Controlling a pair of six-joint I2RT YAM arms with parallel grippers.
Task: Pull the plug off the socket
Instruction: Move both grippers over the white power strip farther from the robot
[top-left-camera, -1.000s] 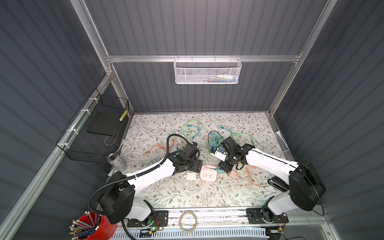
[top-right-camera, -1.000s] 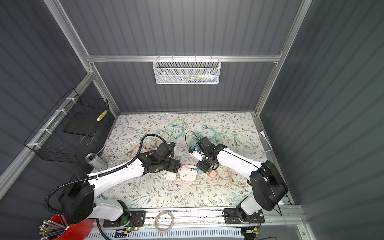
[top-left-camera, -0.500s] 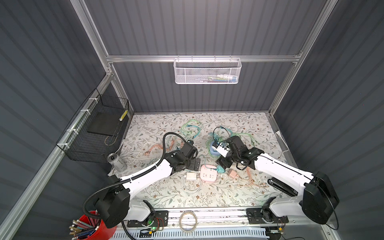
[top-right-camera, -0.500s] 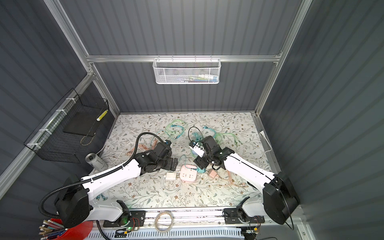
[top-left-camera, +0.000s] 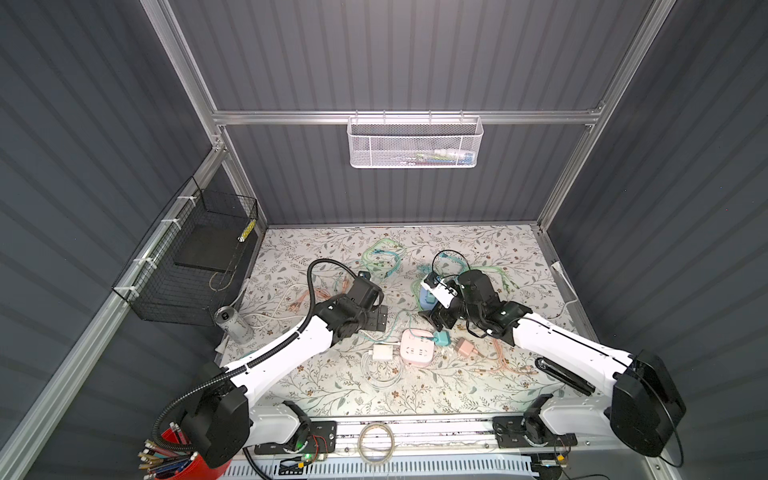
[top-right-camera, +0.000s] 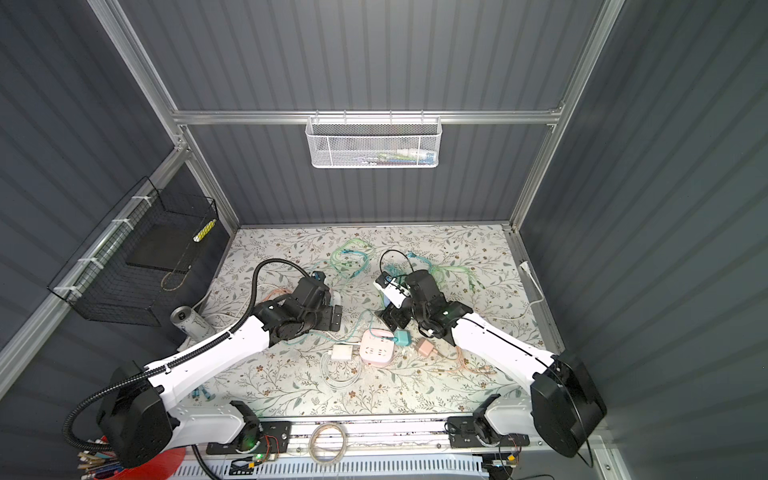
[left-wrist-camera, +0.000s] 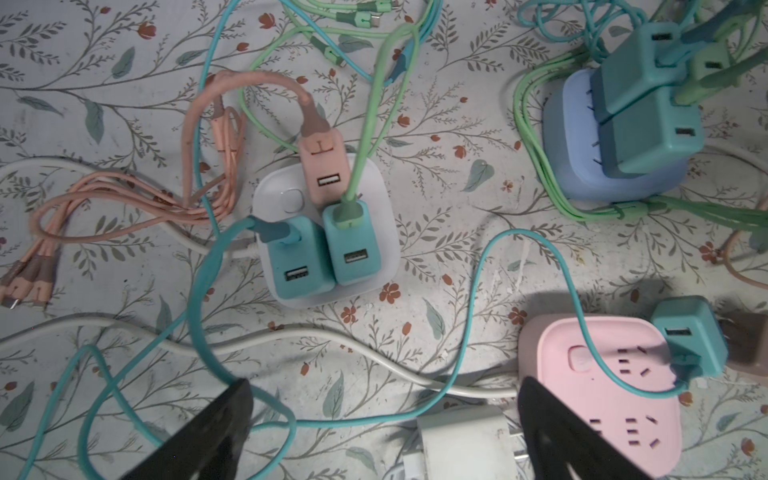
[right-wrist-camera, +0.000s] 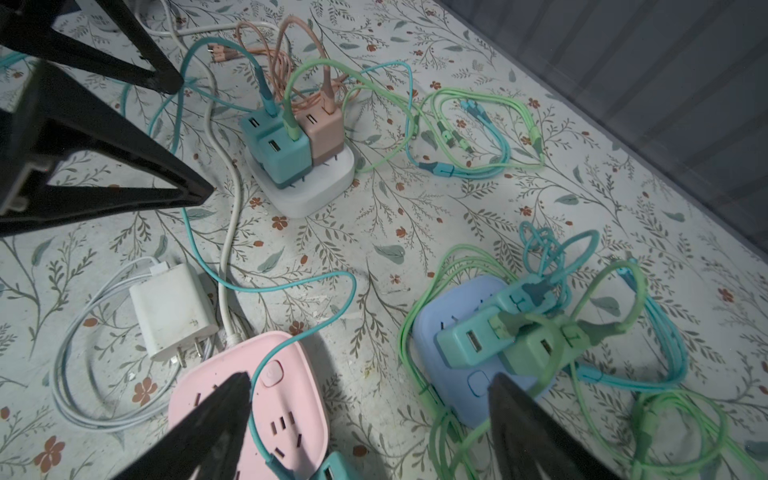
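The pink socket (top-left-camera: 417, 347) (top-right-camera: 376, 348) (left-wrist-camera: 598, 399) (right-wrist-camera: 286, 399) lies flat at the front middle of the mat, and all its slots that show are bare. A teal plug (top-left-camera: 441, 338) (top-right-camera: 402, 337) (left-wrist-camera: 690, 340) (right-wrist-camera: 332, 469) with a teal cable lies against its right edge, out of the slots. A white plug (top-left-camera: 382, 352) (left-wrist-camera: 465, 440) (right-wrist-camera: 170, 311) lies loose on its left. My left gripper (top-left-camera: 376, 318) (left-wrist-camera: 384, 415) hovers open, left of the socket. Behind the socket my right gripper (top-left-camera: 436, 318) (right-wrist-camera: 370, 407) hangs open, holding nothing.
A white socket (left-wrist-camera: 384, 232) (right-wrist-camera: 316, 191) carries three plugs. The blue socket (left-wrist-camera: 582, 166) (right-wrist-camera: 436, 328) (top-left-camera: 426, 297) holds teal and green plugs. A brownish-pink plug (top-left-camera: 464, 347) and cable coils litter the mat. A metal can (top-left-camera: 230, 324) and a black wire basket (top-left-camera: 187, 266) stand at the left.
Both grippers have opened wider. The right gripper has risen higher, and the teal plug beside the pink socket now shows in full. The left gripper has drawn back slightly.
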